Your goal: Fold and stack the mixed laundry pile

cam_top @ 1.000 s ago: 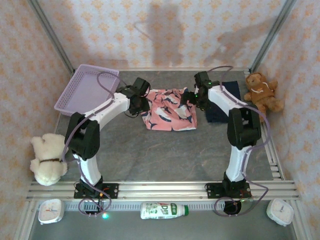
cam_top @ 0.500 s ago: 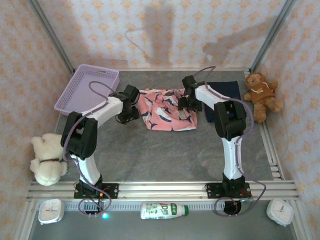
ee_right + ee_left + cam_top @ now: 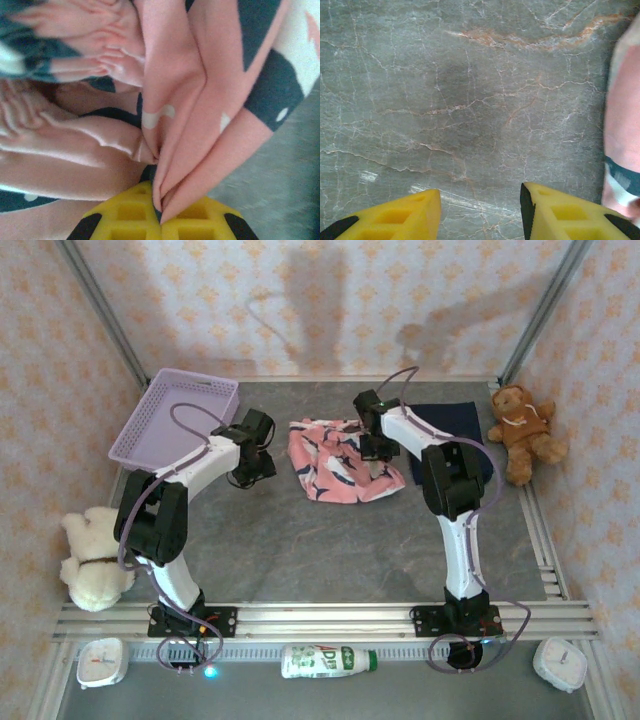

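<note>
Loosely bunched salmon-pink shark-print garment point(image 3: 335, 465), navy garment point(image 3: 455, 417) flat

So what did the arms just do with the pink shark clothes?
The right gripper shifted left on the pink shark garment and shut on a fold, bunching it. The left gripper, open, backed off left over the bare table. The navy garment, basket, brown teddy and cream teddy stayed put.

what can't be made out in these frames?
- Top view: navy garment, near edge hidden by the right arm; fold state unclear.
- Right wrist view: right gripper shut on shark-print garment; bunched cloth hides how many layers are pinched.
- Left wrist view: that garment cut off by the right edge.
- Top view: bottle label too small to read.
</note>
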Controlling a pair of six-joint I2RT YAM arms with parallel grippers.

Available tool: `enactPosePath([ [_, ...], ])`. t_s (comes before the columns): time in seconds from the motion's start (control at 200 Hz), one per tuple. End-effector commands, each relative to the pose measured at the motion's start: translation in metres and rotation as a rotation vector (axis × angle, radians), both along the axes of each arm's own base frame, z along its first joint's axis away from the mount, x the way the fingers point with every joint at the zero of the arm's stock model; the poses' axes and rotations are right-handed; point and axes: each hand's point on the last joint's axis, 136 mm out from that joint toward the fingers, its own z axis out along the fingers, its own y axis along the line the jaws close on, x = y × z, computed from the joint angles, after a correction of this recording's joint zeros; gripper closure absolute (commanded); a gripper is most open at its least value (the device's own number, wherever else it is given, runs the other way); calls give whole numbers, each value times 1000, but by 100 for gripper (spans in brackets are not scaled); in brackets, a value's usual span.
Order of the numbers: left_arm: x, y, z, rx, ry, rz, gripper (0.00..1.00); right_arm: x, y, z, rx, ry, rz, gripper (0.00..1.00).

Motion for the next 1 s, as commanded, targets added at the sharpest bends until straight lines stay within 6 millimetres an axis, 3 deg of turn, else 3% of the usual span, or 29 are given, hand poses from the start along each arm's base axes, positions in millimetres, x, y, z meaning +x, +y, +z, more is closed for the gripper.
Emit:
enactPosePath([
  [0.0, 0, 6, 8, 1, -26, 20, 54, 3, -45, 39, -197, -13, 20, 100],
  [0.19, -3, 6, 5, 3, -9, 17, 54, 24, -74, 94, -280, -121, 47, 100],
  [0.445, -5, 7, 4, 18, 7, 4, 54, 47, -102, 121, -337, -167, 45, 100],
  [0.751, -10, 11, -3, 37, 29, 6, 54, 45, -95, 170, -196, -240, 36, 100],
  [0.996, -11, 10, -9, 37, 43, 6, 54, 36, -124, 191, -153, -241, -27, 100],
])
